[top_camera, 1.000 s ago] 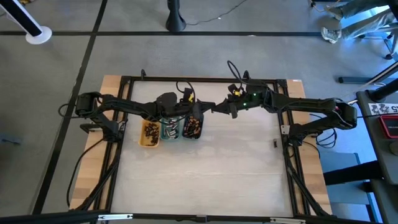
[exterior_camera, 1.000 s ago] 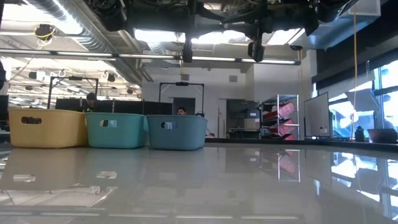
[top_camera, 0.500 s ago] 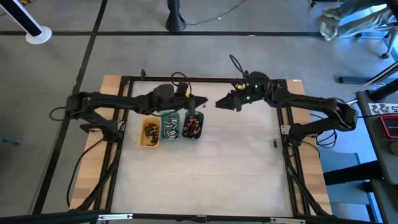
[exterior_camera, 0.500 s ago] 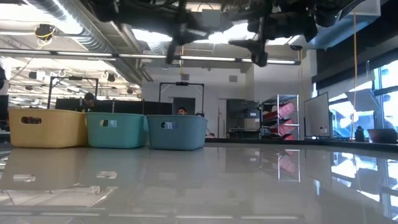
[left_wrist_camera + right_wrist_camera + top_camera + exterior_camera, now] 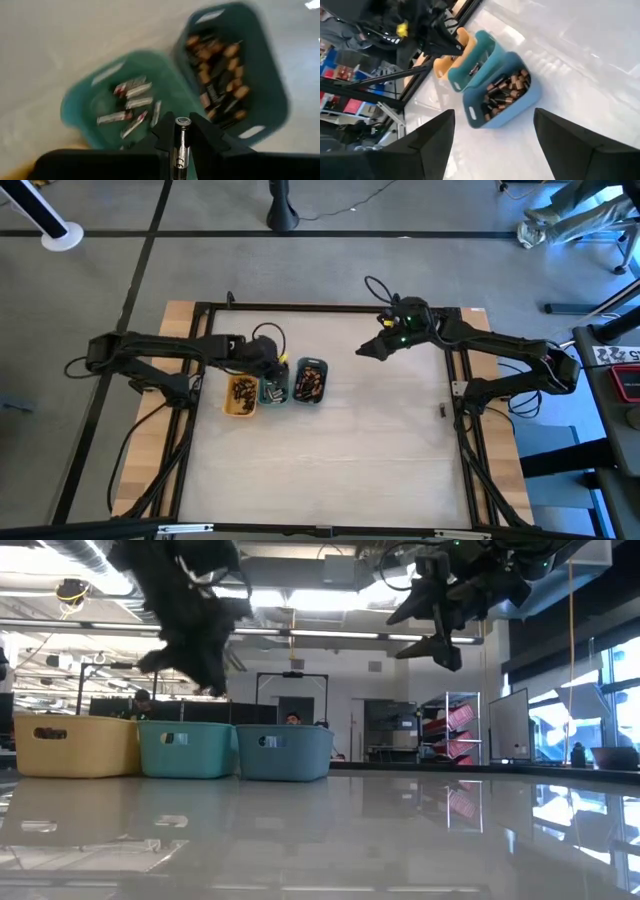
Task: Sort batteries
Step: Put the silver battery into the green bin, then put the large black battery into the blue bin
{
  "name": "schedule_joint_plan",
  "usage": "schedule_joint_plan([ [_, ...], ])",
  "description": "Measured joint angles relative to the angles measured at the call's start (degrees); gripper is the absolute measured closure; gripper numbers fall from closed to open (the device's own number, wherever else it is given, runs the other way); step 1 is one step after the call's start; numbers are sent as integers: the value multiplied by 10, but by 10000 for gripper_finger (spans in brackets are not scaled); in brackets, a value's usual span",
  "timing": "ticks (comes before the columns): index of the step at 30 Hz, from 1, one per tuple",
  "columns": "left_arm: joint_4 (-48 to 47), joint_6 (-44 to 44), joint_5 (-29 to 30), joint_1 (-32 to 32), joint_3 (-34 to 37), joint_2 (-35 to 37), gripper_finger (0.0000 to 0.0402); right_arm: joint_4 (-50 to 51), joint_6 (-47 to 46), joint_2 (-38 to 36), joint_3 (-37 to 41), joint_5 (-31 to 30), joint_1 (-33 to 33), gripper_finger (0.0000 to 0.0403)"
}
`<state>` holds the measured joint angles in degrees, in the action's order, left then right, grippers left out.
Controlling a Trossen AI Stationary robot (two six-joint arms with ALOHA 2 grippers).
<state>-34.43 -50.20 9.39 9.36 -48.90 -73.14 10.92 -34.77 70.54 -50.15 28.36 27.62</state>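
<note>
Left wrist view, left end effector (image 5: 181, 131) pinching a battery (image 5: 180, 142), right end effector (image 5: 492, 137) spread.

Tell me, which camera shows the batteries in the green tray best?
The left wrist view: it looks straight into the green tray at its silvery batteries. The high view shows only specks, the right wrist view a glimpse, and the low view just the tray's wall.

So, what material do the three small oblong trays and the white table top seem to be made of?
The yellow tray, green tray and grey-blue tray look like matte moulded plastic: even colour, rounded corners, cut-out handles. The white table top seems a glossy laminate or coated board, since it mirrors the trays and room; what lies beneath is not visible.
</note>
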Motion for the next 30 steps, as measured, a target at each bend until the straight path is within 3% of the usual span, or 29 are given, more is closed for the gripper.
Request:
schedule_joint_plan([
  [7,22,-93,10,-4,36,-15,369,-2,11,0,0,-11,2,130],
  [21,25,-81,18,-3,36,-24,313,5,41,0,0,-29,2,130],
  [25,32,-77,18,-3,36,-24,300,40,46,1,0,19,2,130],
  [30,73,-51,27,-3,36,-24,289,172,46,2,0,11,-11,130],
])
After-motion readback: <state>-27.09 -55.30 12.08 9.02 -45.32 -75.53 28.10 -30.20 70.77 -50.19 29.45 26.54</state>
